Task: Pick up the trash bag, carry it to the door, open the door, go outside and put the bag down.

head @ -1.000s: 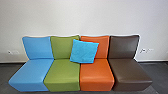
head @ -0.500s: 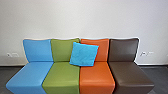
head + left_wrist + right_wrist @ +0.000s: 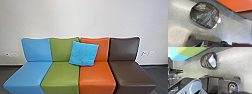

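Resting on floor [image 3: 233,28], black trash bag [image 3: 204,15], seats [image 3: 97,75] cut off (can't tell either claw's opening or hold)

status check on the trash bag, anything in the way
Neither tool holding it. Trash bag on floor. Row of seats beyond it, not blocking near side.

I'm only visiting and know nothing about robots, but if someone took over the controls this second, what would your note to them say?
Grippers: neither the left gripper nor the right gripper holds the bag; whether each is open or shut, I cannot tell.
Bag: the black trash bag, with something white showing at one side, rests on the grey floor, near the row of colored seats but apart from them. A blue cushion leans on the green and orange seats.
Done: no step yet; the bag is not picked up.
Left: pickup, carry, door, going outside, setting down.
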Available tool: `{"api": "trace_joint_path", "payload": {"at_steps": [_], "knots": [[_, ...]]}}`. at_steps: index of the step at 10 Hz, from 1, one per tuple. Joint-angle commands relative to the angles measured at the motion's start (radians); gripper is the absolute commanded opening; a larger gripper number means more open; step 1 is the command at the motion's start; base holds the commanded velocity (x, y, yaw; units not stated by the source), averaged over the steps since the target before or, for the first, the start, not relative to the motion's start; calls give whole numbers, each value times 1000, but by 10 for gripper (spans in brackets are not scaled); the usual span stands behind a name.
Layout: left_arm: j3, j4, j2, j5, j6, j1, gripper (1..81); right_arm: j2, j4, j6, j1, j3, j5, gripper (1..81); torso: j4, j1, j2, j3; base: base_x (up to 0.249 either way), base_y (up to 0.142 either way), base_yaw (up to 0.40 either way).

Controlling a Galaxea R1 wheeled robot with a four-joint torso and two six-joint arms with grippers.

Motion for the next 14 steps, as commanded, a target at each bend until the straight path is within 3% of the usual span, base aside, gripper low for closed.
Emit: {"api": "trace_joint_path", "payload": {"at_steps": [1,5,6,7,10,11,12,14], "knots": [[2,-19,-27,84,1,-108,811,-55,22,3,80,35,-56,811,0,60,-93,-88,0,0,0],[-10,-25,-14,123,1,-160,811,-77,20,3,86,50,-62,811,0,146,-228,-198,0,0,0],[-12,-22,-5,123,1,-177,811,-87,20,4,86,55,-62,811,0,166,-259,-144,0,0,0],[-24,-19,10,138,1,-191,811,-98,22,4,86,62,-62,811,0,189,-294,-171,0,0,0],[-94,-19,57,189,1,-230,811,-103,23,4,86,65,-62,811,0,243,-379,-188,0,0,0],[-108,-25,67,190,1,-237,811,-103,23,6,90,67,-62,811,0,325,-506,-188,0,0,0],[-110,-28,77,190,1,-240,811,-101,23,6,93,67,-62,811,0,285,-446,-188,0,0,0],[-110,-25,96,190,-1,-252,811,-95,22,12,100,70,-62,811,0,328,-515,-188,0,0,0]]}}
